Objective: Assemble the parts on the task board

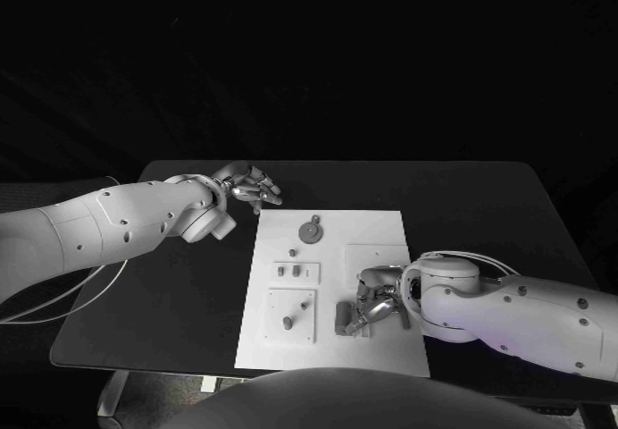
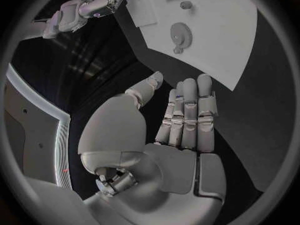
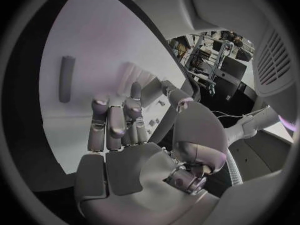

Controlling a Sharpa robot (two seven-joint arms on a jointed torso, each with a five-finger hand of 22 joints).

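The white task board [image 1: 332, 357] lies in the middle of the black table. A grey gear [image 1: 311, 231] sits near its far end, small pegs [image 1: 295, 268] stand at mid-board, and a raised plate [image 1: 291, 315] carries more pegs. My right hand [image 1: 378, 299] hovers low over the board's right side, fingers bent downward beside a grey bar [image 1: 344, 317]. In the right wrist view that bar [image 3: 66, 79] lies on the board beyond my right hand's fingers [image 3: 115, 122], which hold nothing. My left hand [image 1: 247, 188] is off the board's far left corner, its fingers [image 2: 187, 115] straight and empty.
Bare black table [image 1: 168, 295] stretches left of the board and also to its far right [image 1: 477, 206]. The left wrist view shows the gear [image 2: 180, 34] on the board [image 2: 237, 45] ahead of the fingers, and my right hand [image 2: 87, 10] far off.
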